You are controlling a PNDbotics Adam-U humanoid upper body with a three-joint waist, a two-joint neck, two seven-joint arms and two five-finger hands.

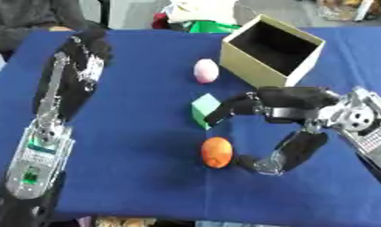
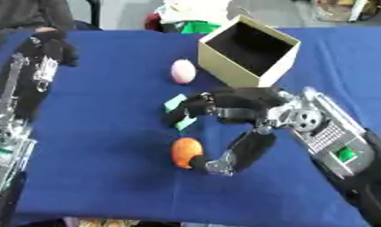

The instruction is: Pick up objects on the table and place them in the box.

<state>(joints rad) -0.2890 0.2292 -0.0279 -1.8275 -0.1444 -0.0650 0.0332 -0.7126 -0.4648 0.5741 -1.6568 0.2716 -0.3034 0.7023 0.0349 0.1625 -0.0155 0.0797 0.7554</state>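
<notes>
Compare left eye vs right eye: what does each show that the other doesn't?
Left eye only: the green block nearly whole, with a right fingertip at its edge, and a visible gap between the thumb and the orange ball.

Right eye only: more of the right forearm, with its green-lit panel; here the fingers cover most of the block and the thumb tip overlaps the ball.

Both: blue table, open box, pink egg, right hand open and spread between block and ball, left hand at the far left.

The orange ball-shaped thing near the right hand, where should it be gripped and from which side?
Probably across the middle of the orange ball, where it is widest, from its right: the open right hand already has its thumb beside it, and the green block lies by its fingers.
</notes>
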